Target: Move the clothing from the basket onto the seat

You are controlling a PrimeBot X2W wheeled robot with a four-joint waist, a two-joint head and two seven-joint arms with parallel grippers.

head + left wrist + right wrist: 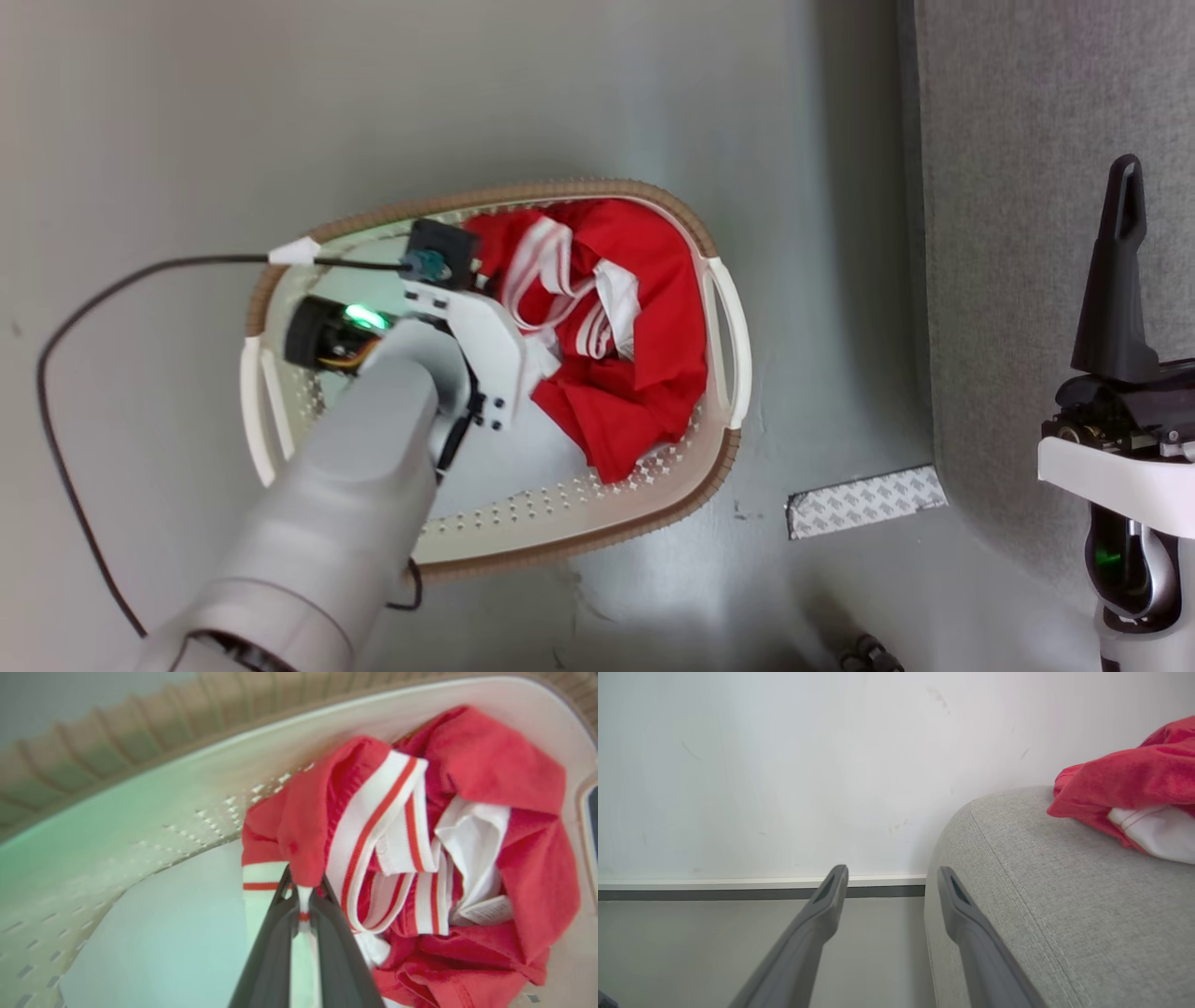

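The white basket with its brown rim (579,191) stands on the grey floor, left of the light-grey sofa (1055,187). Red clothing with red-and-white striped trim (644,355) is heaped in its right half. My left arm's wrist (467,345) reaches down into the basket and hides the fingers. In the left wrist view my left gripper (302,893) is shut on a striped edge of the red clothing (467,765), close to the basket's perforated wall (187,826). My right gripper (1125,187) hangs by the sofa's edge, open and holding nothing (892,877). Another red-and-white garment (1134,779) lies on the sofa (1041,896).
A black cable (56,392) loops over the floor left of the basket and runs to the left wrist. A patterned patch of tape (864,501) lies on the floor by the sofa's corner. A white wall with a skirting board (738,884) stands behind the sofa's end.
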